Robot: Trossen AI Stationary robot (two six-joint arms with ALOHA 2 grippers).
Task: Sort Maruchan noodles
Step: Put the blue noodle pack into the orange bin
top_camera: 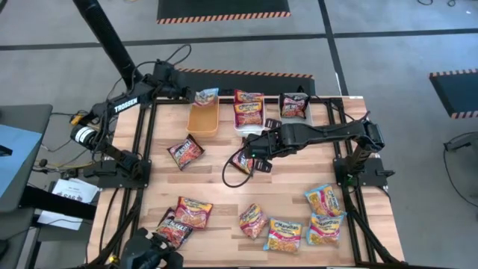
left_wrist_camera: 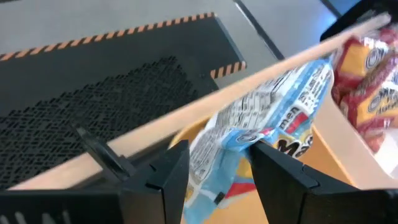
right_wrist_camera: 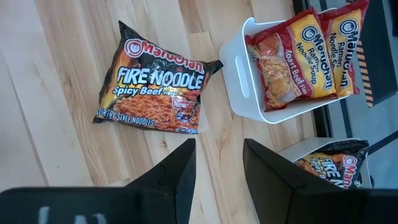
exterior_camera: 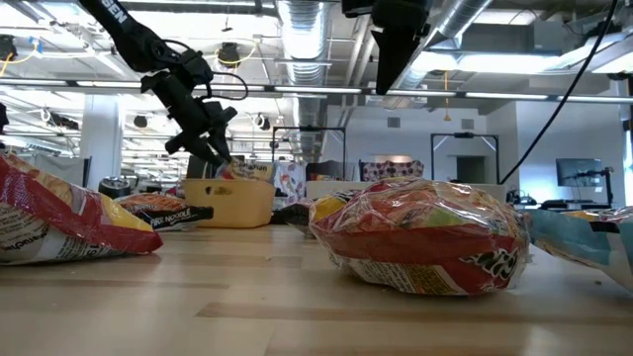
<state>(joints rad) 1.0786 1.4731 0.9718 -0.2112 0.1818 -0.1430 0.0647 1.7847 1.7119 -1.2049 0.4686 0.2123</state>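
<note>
My left gripper point(left_wrist_camera: 217, 149) hangs at the far rim of the orange bin point(top_camera: 202, 119), open. A blue-and-yellow noodle packet point(left_wrist_camera: 261, 106) stands between its fingers, its lower part inside the bin and its top sticking up over the far rim point(top_camera: 207, 96). My right gripper point(right_wrist_camera: 217, 155) hovers open over the table's middle point(top_camera: 252, 155), just short of a dark Fire Noodle packet point(right_wrist_camera: 155, 81) that lies flat on the wood. The white bin point(right_wrist_camera: 239, 56) holds two red packets point(right_wrist_camera: 305, 56). The grey bin point(top_camera: 295, 118) holds a dark one point(top_camera: 295, 104). My left gripper has the blue-and-yellow packet's upper part between its fingers, which slant down at it from the table's left. Whether the fingers touch the packet I cannot tell. The packet stands tilted in the orange bin.
Loose packets lie about the table: a dark one left of centre point(top_camera: 185, 152), two at the near left point(top_camera: 194, 211) point(top_camera: 173, 228), and several at the near right point(top_camera: 282, 233) point(top_camera: 323, 200). The three bins stand in a row along the far edge.
</note>
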